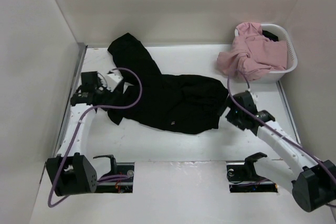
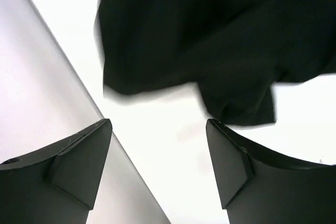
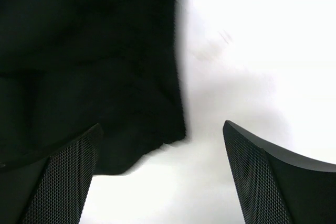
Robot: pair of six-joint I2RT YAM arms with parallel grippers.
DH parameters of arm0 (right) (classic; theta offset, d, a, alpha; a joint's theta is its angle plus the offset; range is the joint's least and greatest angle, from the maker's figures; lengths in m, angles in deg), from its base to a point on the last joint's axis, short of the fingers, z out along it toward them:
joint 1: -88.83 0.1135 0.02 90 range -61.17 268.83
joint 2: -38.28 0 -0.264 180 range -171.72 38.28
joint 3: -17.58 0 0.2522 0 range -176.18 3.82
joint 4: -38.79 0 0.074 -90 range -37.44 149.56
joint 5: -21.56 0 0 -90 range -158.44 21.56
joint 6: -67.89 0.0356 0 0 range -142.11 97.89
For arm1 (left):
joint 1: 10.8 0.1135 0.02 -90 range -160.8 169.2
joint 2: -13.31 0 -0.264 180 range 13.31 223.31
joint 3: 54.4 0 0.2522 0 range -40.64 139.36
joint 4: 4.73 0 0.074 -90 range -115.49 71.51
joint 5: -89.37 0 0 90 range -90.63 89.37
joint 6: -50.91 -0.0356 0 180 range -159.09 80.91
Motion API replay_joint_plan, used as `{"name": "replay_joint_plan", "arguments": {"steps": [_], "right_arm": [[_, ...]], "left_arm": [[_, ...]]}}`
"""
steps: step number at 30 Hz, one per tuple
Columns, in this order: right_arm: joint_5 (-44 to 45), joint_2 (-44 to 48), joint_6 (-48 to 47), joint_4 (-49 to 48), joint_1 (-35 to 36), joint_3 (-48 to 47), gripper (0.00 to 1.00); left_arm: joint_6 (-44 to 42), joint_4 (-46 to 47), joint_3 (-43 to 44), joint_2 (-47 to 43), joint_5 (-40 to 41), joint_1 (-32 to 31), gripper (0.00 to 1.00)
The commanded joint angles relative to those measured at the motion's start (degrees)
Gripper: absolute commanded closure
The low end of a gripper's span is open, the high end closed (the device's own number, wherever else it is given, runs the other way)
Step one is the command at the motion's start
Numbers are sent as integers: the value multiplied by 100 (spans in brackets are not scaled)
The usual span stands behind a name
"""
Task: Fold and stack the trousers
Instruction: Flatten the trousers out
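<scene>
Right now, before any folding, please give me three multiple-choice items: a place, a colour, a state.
1. Where is the white laundry basket? A far right corner; B near left corner; C the middle.
2. Colour of the garment over its rim? A blue; B pink; C green.
3. The left gripper and right gripper are: A both shut; B one shut; C both open.
1 A, seen from above. 2 B, pink cloth spills out. 3 C, wrist views show fingers apart beside the black trousers.

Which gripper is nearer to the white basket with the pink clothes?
Right. The right gripper is close to the white basket, at the black trousers' right edge; the left gripper is across them, at their left edge.
</scene>
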Motion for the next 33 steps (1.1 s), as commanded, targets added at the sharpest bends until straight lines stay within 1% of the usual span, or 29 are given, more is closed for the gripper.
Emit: {"name": "replay_joint_plan", "arguments": {"steps": [1,4,6,8,10,12,14,18,21,23,26,29,31,32,33], "right_arm": [[-8,435,1311,-205,180,692,0],[17,648,1786,-337,461,1027,0],[131,622,2068,-442,620,1159,0],[167,508,2296,-635,734,1247,0],[158,297,2411,-881,840,1283,0],[141,25,2455,-1084,928,1248,0],[132,-239,2508,-1225,1059,1169,0],[211,-477,2649,-1260,1183,1116,0],[237,-468,2772,-1348,1209,1204,0],[246,-451,2781,-1401,1209,1248,0],[264,-451,2825,-1410,1236,1283,0],[264,-460,2860,-1392,1262,1283,0],[264,-468,2904,-1401,1297,1283,0],[255,-477,2921,-1410,1323,1292,0],[238,-495,2939,-1410,1341,1300,0]], "left_arm": [[591,-818,606,-215,-626,912,28],[907,-1680,756,-127,-1496,1651,29],[1162,-2059,625,-5,-1962,1969,31],[1443,-2227,327,197,-2297,2058,34],[1794,-2106,2,426,-2465,1883,35],[2172,-1720,-245,707,-2422,1655,36],[2567,-1298,-351,1005,-2212,1487,36],[3192,-428,-430,1480,-1492,1425,36],[3395,117,-474,1674,-1113,1425,36],[3448,434,-527,1675,-1112,1425,37],[3405,760,-641,1657,-1209,1145,38],[3317,909,-781,1701,-1165,741,42],[3316,919,-791,1824,-1191,599,46],[3325,919,-747,1903,-1209,573,49],[3351,927,-703,1990,-1218,573,55]]}}
